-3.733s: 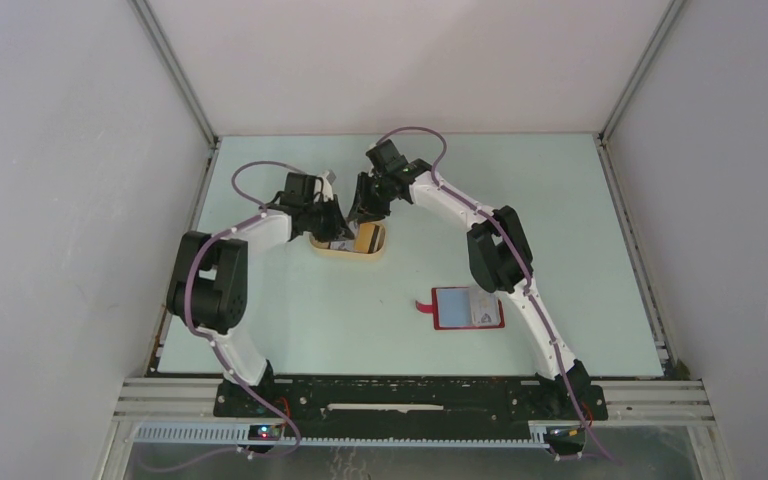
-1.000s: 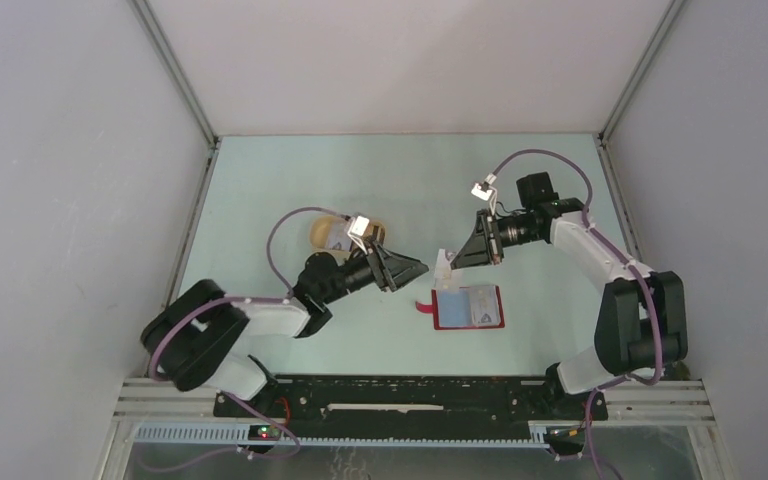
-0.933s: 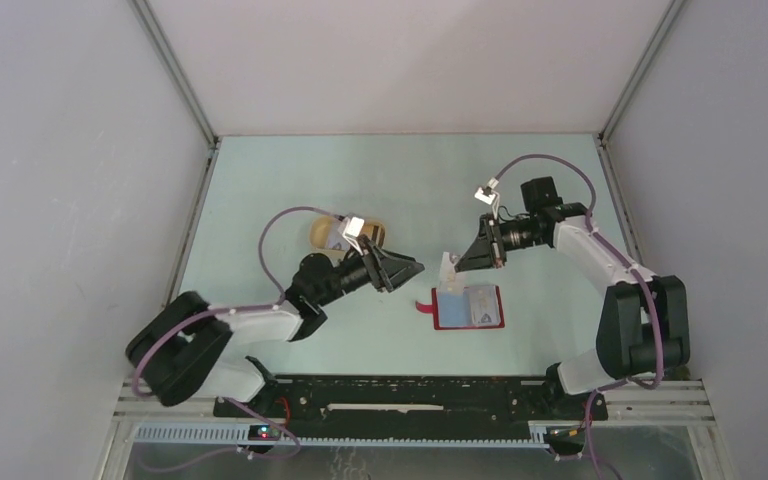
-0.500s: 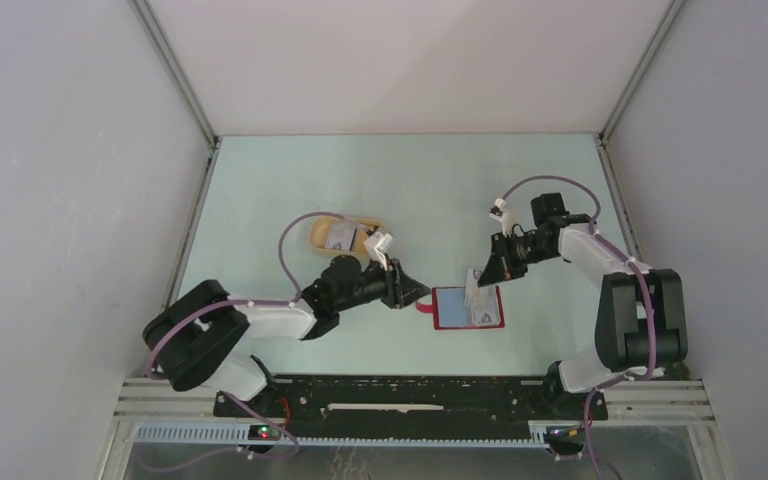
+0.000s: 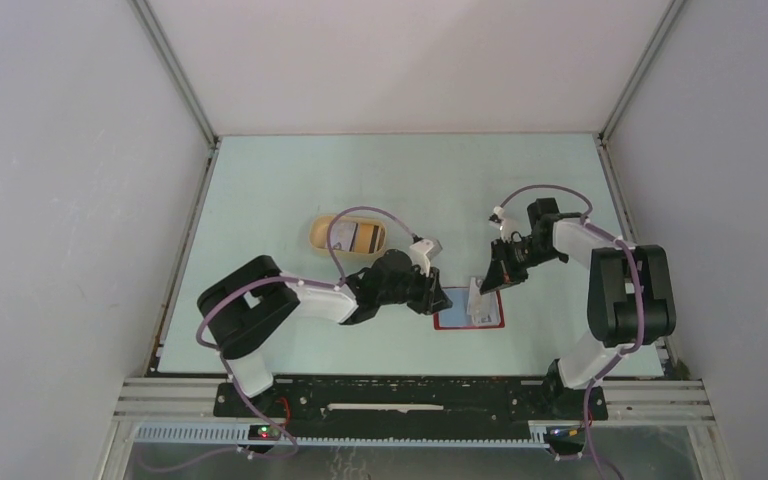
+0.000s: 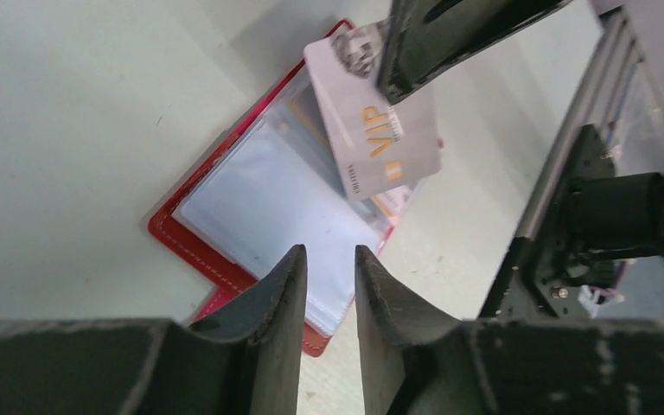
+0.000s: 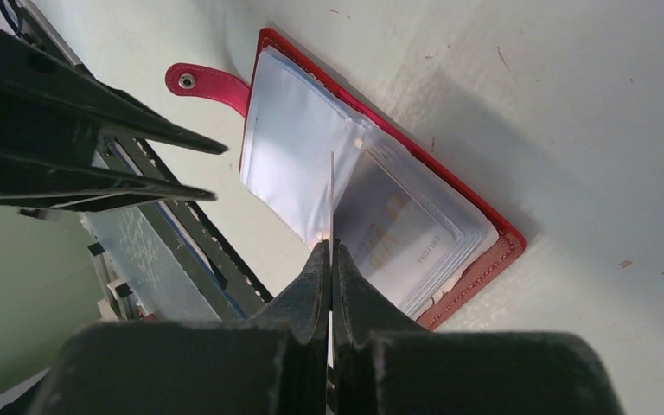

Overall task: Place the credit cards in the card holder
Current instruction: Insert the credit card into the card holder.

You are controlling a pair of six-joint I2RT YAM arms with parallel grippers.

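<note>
Counter [image 5: 410, 180] in pale green is seen from above, with two arms reaching toward its middle. A red card holder [image 5: 457, 319] is laid open and flat near the front, and its clear inner pockets are turned upward. A red snap tab [image 7: 203, 85] is seen sticking out from one side of it.

A pale card [image 6: 376, 130], printed "VIP" in orange, is pinched by the right claw [image 7: 330, 255]. The card is held on edge directly over the open pockets. Whether its lower edge is already inside a pocket cannot be told.

The left claw [image 6: 328, 259] is positioned low at the holder's left edge. Its fingers are parted by a narrow gap and nothing is held between them. Contact with the holder cannot be made out.

A tan oval dish [image 5: 318, 232] is placed farther back and to the left, well apart from the holder. Two more cards [image 5: 365, 238] are lying in it, one orange-yellow, one pale.
</note>
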